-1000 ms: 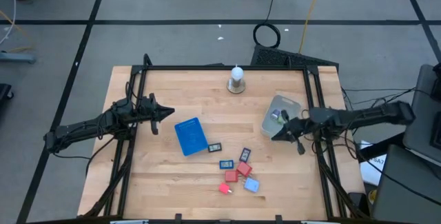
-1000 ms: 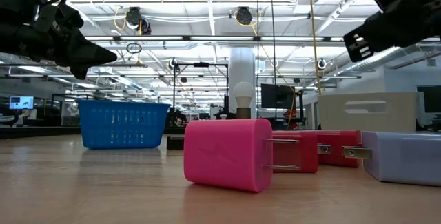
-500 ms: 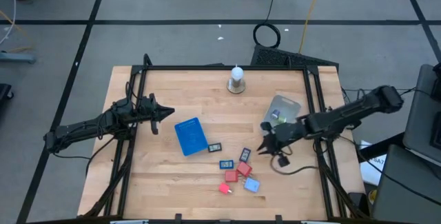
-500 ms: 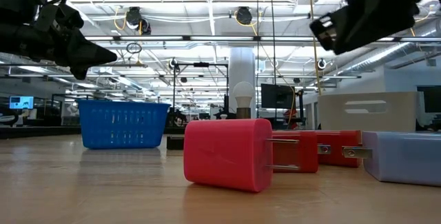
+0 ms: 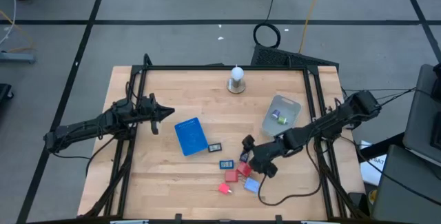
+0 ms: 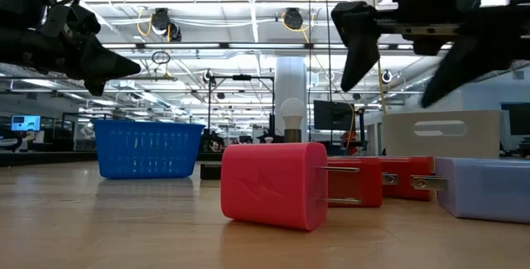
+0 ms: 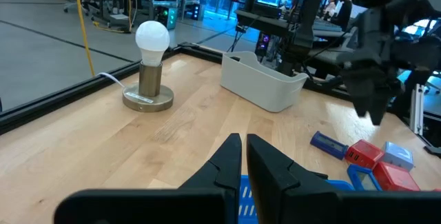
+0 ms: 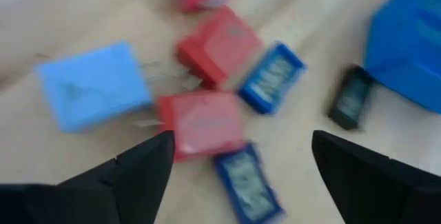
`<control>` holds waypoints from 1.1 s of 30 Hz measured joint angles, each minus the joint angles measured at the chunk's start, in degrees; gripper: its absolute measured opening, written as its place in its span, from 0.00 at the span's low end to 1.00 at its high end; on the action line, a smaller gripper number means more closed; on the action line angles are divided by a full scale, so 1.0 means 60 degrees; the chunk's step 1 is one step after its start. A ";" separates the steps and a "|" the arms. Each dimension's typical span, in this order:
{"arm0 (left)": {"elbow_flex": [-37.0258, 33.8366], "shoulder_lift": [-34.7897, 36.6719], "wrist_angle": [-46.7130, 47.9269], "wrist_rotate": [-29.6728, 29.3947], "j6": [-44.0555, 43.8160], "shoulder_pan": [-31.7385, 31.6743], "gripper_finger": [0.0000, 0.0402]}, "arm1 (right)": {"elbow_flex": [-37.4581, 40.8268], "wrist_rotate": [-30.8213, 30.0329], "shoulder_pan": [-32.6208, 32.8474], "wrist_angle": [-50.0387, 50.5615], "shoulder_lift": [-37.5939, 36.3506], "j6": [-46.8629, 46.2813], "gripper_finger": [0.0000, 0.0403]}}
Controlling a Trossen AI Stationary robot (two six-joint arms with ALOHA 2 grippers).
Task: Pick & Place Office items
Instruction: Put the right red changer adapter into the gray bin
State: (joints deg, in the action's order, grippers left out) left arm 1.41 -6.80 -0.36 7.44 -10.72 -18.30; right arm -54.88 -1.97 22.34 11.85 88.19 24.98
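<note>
High view: the right gripper [image 5: 253, 156] hangs with its fingers spread wide over the cluster of small office items [image 5: 238, 169] near the front middle of the wooden table [image 5: 165, 182], apparently lining up for a pick. Nothing is between its fingers. The spread looks chosen to straddle one of the little plug blocks or dark rectangles lying directly below.

Seen from the right wrist, the two dark fingers frame the pile: a light-blue block [image 8: 93, 85], two red blocks [image 8: 200, 122] lying against each other, a pink-red one beyond them, and blue-black rectangles [image 8: 273, 76] scattered beside them. One blue-black rectangle sits most nearly between the fingers, so it is the likely target, though that is only a guess.

The grey container [image 5: 280, 114] stands well apart from the pile, toward the table's right side, with two small pieces already lying inside it; it seems to be the drop-off point. The remaining items lie loose on the wood, so much of the job looks undone.

The left gripper [image 5: 167, 113] waits above the table's left side, fingers pressed together and holding nothing, just beside the blue basket. A lamp bulb on a round base [image 5: 236, 79] stands at the far edge, clear of the work.
</note>
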 joint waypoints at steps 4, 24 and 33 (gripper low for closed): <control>0.0000 0.0000 0.0000 -0.0002 0.0002 0.0002 0.06 | -0.0009 0.1014 -0.0073 -0.0067 0.0134 0.0084 0.85; 0.0000 -0.0012 0.0000 0.0000 0.0286 -0.0001 0.06 | -0.0001 0.2911 -0.1037 -0.0698 0.1372 0.0524 0.85; 0.0004 -0.0012 0.0000 0.0003 0.0331 0.0002 0.06 | -0.0001 0.3075 -0.1094 -0.1155 0.1604 0.0566 0.85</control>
State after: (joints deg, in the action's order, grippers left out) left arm 1.43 -6.87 -0.36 7.46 -8.74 -18.29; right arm -54.89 16.48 15.77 4.92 97.82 28.38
